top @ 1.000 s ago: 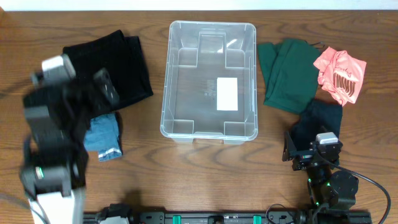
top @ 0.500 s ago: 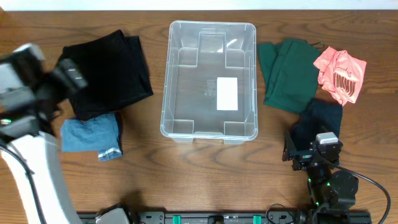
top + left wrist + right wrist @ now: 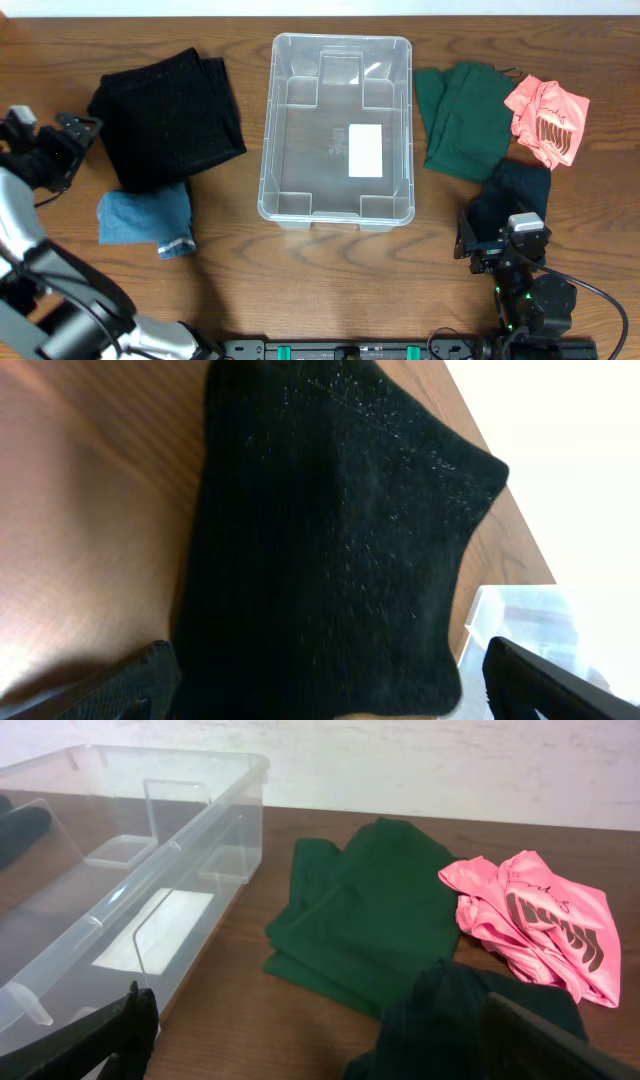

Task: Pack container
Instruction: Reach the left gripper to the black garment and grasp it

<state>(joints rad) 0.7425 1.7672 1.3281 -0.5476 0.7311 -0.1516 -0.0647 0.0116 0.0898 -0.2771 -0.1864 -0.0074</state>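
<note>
The clear container (image 3: 267, 150) stands empty at the table's middle, a white label (image 3: 365, 150) on its base. It also shows in the right wrist view (image 3: 215, 830) and at the edge of the left wrist view (image 3: 530, 622). My left gripper (image 3: 76, 147) is open and empty at the left edge of a folded black garment (image 3: 170, 110), whose cloth fills the left wrist view (image 3: 330, 540). My right gripper (image 3: 497, 243) is open and empty at the near right, just in front of a dark garment (image 3: 515, 192).
A blue denim piece (image 3: 150, 218) lies in front of the black garment. A dark green garment (image 3: 465, 120) and a pink garment (image 3: 547, 118) lie right of the container; both show in the right wrist view (image 3: 370, 920) (image 3: 530, 920).
My left arm has swung out to the table's left edge and now faces the black garment. The blue denim piece is uncovered. The right arm has not moved.
</note>
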